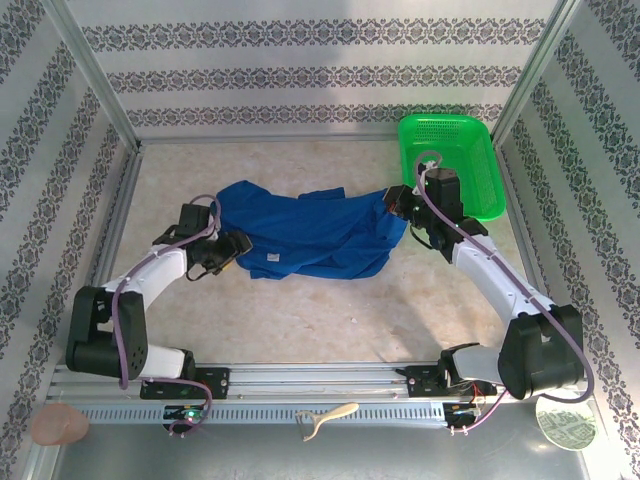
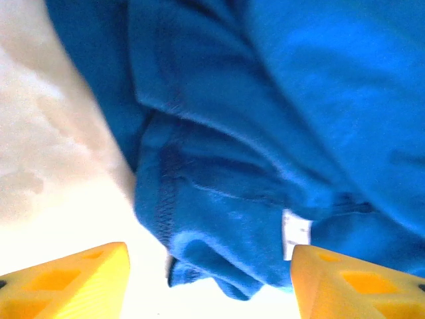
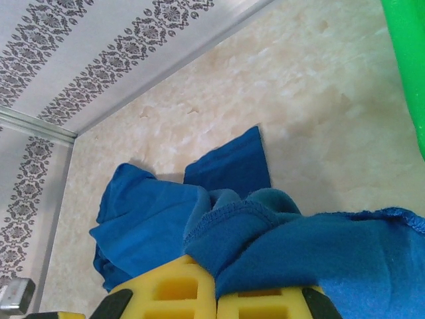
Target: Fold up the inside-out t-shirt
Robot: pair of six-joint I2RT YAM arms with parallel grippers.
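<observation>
Two end effectors bracket the inside-out t-shirt, which lies crumpled on the counter with its long axis running from just beside the green basket out toward the side far from it.

The right end effector sits at the shirt end nearest the basket. In its wrist view the yellow fingers are pressed together with a rolled blue hem bunched right at their tips, so it looks clenched on the cloth there.

The left end effector is at the shirt end farthest from the basket. Its fingers stand spread apart and released, and the stitched hem and a small white label lie directly ahead, between and just beyond the tips.

What matters for the next move is that the free hem is straight in front of the left arm, and that arm is much the nearer one. A short advance and a close on the hem would probably give both arms a hold at opposite ends, ready to pull the shirt flat along its length. The hem is layered, so the pinch may take more than one thickness.
</observation>
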